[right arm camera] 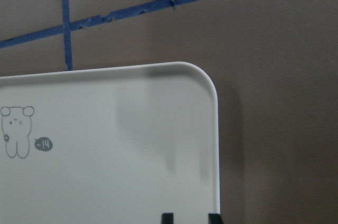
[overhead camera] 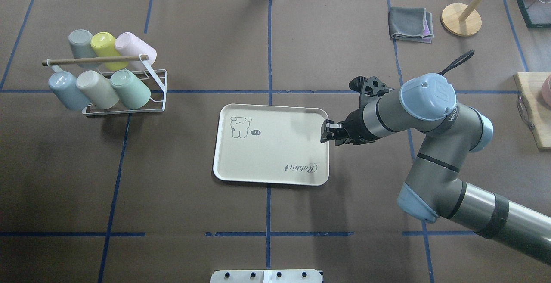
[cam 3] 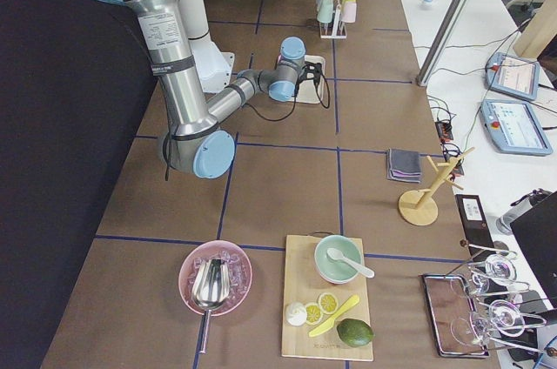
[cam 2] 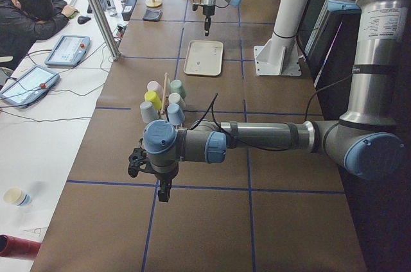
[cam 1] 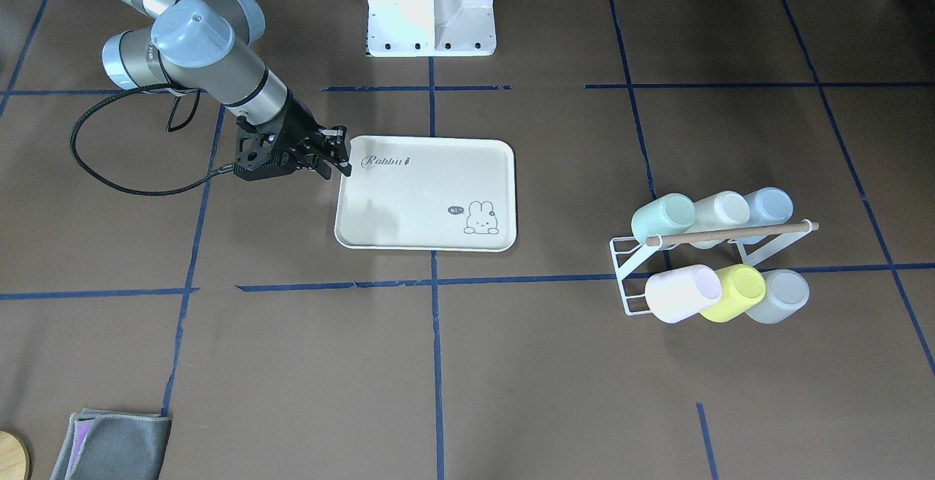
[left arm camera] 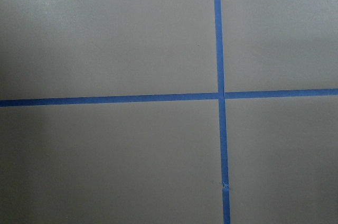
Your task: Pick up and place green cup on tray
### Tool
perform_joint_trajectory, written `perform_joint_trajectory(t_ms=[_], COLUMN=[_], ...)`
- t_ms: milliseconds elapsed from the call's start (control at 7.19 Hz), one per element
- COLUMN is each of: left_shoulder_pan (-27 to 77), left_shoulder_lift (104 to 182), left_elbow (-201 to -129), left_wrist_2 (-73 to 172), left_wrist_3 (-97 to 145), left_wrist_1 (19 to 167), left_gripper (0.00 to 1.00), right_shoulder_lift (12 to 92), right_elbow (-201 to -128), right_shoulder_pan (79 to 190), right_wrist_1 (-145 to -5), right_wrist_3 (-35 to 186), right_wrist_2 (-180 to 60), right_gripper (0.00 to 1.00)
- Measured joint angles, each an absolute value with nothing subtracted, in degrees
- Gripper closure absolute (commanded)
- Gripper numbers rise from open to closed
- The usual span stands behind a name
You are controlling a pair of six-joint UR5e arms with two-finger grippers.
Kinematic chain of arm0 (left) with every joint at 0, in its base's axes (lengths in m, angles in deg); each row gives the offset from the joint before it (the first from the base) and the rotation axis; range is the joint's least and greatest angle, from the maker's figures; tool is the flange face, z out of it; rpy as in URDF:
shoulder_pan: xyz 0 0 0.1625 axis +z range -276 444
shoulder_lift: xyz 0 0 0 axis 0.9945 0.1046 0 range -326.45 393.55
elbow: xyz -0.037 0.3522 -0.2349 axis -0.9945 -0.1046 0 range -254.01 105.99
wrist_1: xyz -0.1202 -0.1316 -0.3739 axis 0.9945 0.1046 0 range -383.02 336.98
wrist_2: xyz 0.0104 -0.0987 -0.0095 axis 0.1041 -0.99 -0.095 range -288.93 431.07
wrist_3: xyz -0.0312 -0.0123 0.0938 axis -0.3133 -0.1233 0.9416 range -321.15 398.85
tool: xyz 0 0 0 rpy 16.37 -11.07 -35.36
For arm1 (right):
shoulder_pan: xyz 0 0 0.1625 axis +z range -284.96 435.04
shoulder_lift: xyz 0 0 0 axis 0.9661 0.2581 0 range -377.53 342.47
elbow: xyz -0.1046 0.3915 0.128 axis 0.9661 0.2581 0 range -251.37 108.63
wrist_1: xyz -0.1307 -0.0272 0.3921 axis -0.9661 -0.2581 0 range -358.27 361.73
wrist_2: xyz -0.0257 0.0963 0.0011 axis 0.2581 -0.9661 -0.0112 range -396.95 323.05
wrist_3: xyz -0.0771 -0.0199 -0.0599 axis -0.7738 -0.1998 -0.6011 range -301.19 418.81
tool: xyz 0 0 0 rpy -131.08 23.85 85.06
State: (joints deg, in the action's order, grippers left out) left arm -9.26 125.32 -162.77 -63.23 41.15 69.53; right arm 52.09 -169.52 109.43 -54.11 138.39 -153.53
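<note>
Green cup [cam 1: 661, 218] in rack [cam 1: 730, 234], fingers [cam 1: 342, 166] apart

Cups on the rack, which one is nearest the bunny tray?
The green cup, at the row's end facing the tray; the pink cup behind it sits a bit farther off.

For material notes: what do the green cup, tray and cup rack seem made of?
Green cup: likely plastic, matte pastel, faint sheen. Tray: probably plastic or melamine, smooth cream, printed bunny. Rack: thin white-coated wire, seemingly wooden rod.
</note>
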Motion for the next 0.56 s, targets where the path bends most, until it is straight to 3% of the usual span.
perform_joint_trajectory(t_ms=[557], left_shoulder_pan=[-7.3], left_shoulder_lift=[127.3], left_elbow=[-169.8], left_wrist_2=[-63.6], left_wrist_3=[41.1], left_wrist_1=[68.8], left_gripper=[0.0], right_shoulder_lift=[52.3], right_elbow=[-172.4], right_shoulder_pan=[114.7], right_wrist_1=[-60.3], right_wrist_3=[138.1], right_wrist_2=[-155.9], right_gripper=[0.0])
